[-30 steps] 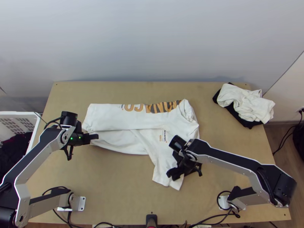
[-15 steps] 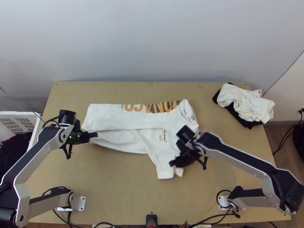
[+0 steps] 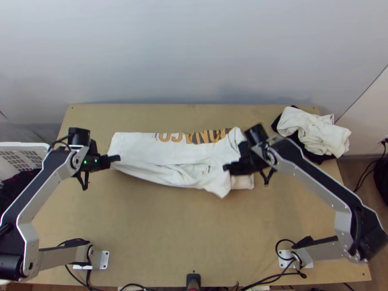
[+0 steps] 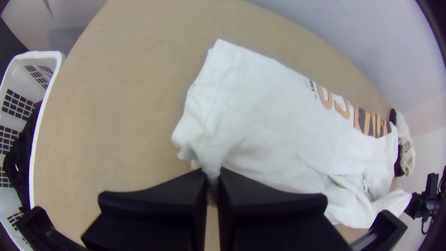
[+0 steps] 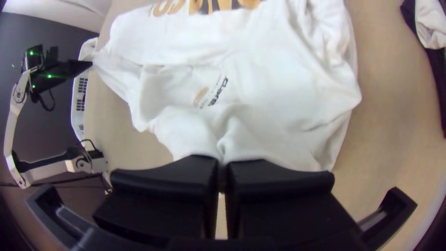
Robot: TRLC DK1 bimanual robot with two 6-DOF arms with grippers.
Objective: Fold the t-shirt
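White, the t-shirt [image 3: 140,148] looks soft and light, likely to sag midway; the left gripper [image 4: 213,176] and right gripper [image 5: 222,168] have jaws clenched on its edges, best pinched through all layers.

Left gripper [image 3: 118,158] pinching gathered edge of t-shirt [image 4: 274,116].

The left arm [image 3: 52,193] and right arm [image 3: 317,177] are pairing silver-grey links with black joints; black cables [image 3: 59,141] are looping outside, and green lights [image 3: 95,161] are glowing on the left one.
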